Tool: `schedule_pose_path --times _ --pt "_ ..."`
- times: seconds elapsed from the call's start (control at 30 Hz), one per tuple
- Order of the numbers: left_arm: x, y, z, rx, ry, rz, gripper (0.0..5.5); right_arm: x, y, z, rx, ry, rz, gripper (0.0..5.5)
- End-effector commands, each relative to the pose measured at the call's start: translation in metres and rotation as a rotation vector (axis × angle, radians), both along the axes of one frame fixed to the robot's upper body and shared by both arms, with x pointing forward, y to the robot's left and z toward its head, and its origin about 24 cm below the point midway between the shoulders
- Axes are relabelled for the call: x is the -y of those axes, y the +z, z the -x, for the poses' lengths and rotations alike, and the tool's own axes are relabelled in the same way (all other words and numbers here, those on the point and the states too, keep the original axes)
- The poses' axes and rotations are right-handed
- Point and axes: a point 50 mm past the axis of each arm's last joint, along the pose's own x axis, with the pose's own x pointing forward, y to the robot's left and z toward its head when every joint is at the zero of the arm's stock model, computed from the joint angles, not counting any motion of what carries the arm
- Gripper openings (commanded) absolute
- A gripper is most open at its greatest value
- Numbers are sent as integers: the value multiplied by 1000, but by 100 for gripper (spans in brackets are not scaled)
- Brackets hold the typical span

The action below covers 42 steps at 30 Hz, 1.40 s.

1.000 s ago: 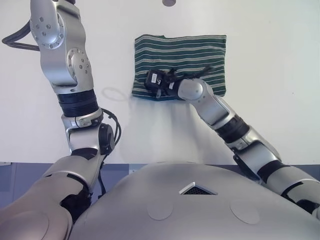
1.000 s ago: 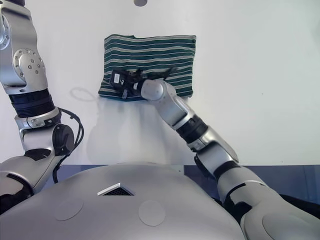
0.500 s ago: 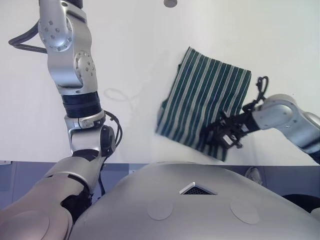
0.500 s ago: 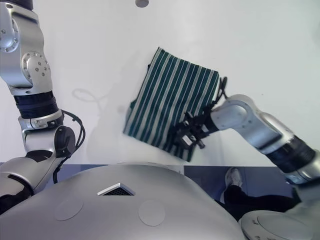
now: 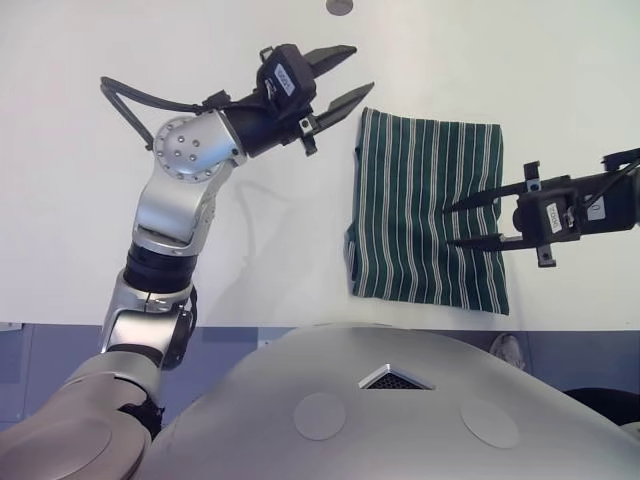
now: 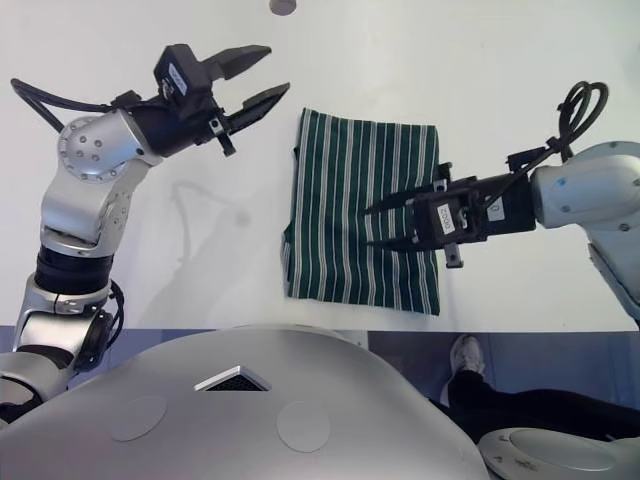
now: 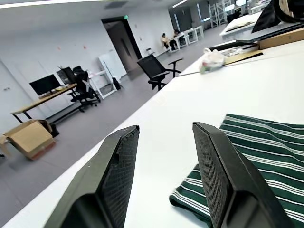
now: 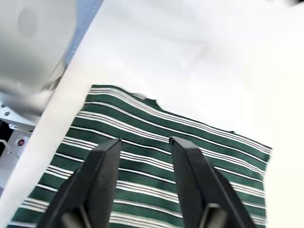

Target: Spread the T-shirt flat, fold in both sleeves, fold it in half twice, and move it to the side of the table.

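The tabletop (image 5: 90, 270) is white, and the T-shirt (image 5: 425, 205) lies on it right of the middle, with its near hem close to the front edge. It is folded into a neat upright rectangle of dark green cloth, and its thin pale stripes run from near to far. A little cloth puckers out along its left edge by the near corner.

The right gripper (image 5: 449, 225) comes in from the right over the near right part of the T-shirt, pointing toward the robot's left. Its two black fingers (image 8: 97, 180) are moderately spread with nothing between them, and striped cloth shows in the gap below. The tips are above the cloth, not touching it.

Farther back, the left gripper (image 5: 361, 68) is held up just left of the T-shirt's far left corner, apart from it and pointing past it, toward the far right. Its fingers (image 7: 114, 175) are partly open and hold nothing.

At the far edge of the tabletop is a small grey disc (image 5: 339, 5). In the room beyond stand a black chair (image 7: 154, 70) and a cardboard box (image 7: 29, 137) on the floor.
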Motion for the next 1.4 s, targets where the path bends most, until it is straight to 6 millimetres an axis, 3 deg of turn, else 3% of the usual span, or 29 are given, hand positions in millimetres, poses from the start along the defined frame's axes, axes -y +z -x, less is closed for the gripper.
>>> schedule_pose_path --times 0.03,0.13,0.3,0.4,0.53,0.67,0.83,0.93,1.0,1.13,1.27,1.33,1.4 --pt "9 -3 2 0 34 -8 206 14 -30 -9 72 -99 106 189" --pt "6 7 -3 28 101 66 206 12 -71 2 58 -144 109 189" --pt "-8 38 -18 117 248 244 206 -8 -137 22 16 -164 175 189" --pt "-15 50 -25 162 311 301 206 -22 -157 9 61 -186 196 189" --pt "-16 54 -29 182 329 315 206 -41 -170 -7 112 -41 197 189" --pt "-18 51 -28 201 283 254 206 -49 -158 -25 199 -26 125 189" --pt "-30 46 -34 254 249 155 206 -23 -116 -22 260 -60 63 189" --pt "-31 43 -34 258 268 168 206 -21 -88 -38 392 -182 -31 189" --pt "-28 39 -31 252 259 172 206 -16 -79 -50 444 -297 -75 189" --pt "-26 38 -29 249 253 180 206 6 -93 -60 418 -472 -9 189" --pt "-24 37 -29 243 259 197 206 38 -123 -65 400 -649 161 189" --pt "-23 36 -27 237 266 207 206 39 -140 -66 362 -664 228 189" --pt "-21 35 -26 233 265 214 206 23 -153 -68 338 -596 239 189"
